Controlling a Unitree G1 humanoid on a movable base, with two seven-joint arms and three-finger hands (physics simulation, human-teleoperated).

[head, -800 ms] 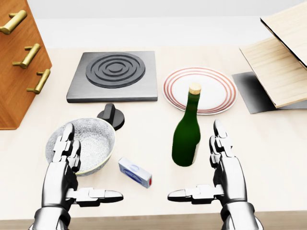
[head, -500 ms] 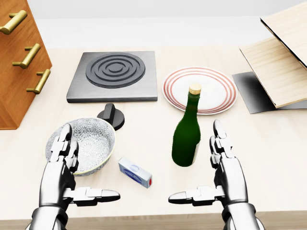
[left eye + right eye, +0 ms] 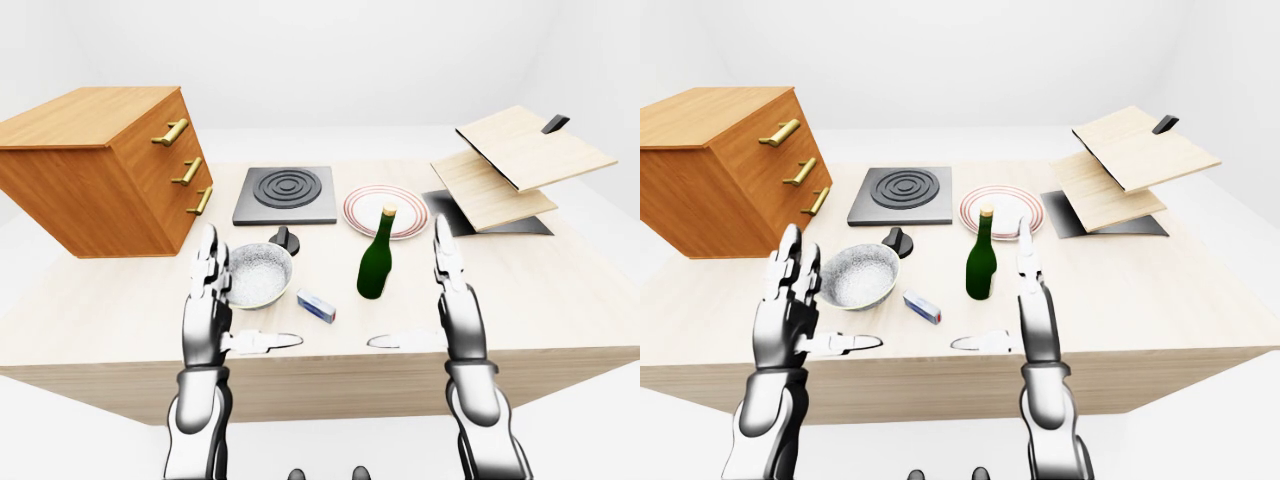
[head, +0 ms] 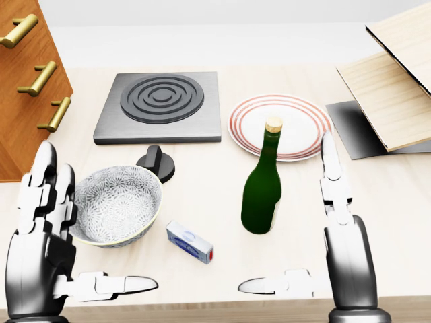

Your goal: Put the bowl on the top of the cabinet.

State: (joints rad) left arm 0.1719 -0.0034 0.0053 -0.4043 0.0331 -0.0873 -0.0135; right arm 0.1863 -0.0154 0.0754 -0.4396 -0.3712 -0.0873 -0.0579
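We see a grey speckled glazed bowl (image 4: 116, 202), a glossy green glass bottle (image 4: 262, 192), an orange-brown wooden cabinet (image 3: 95, 170) upper left, brass handles.

A pale wooden table (image 3: 560, 300) (evenly lit) stands among plain white walls.
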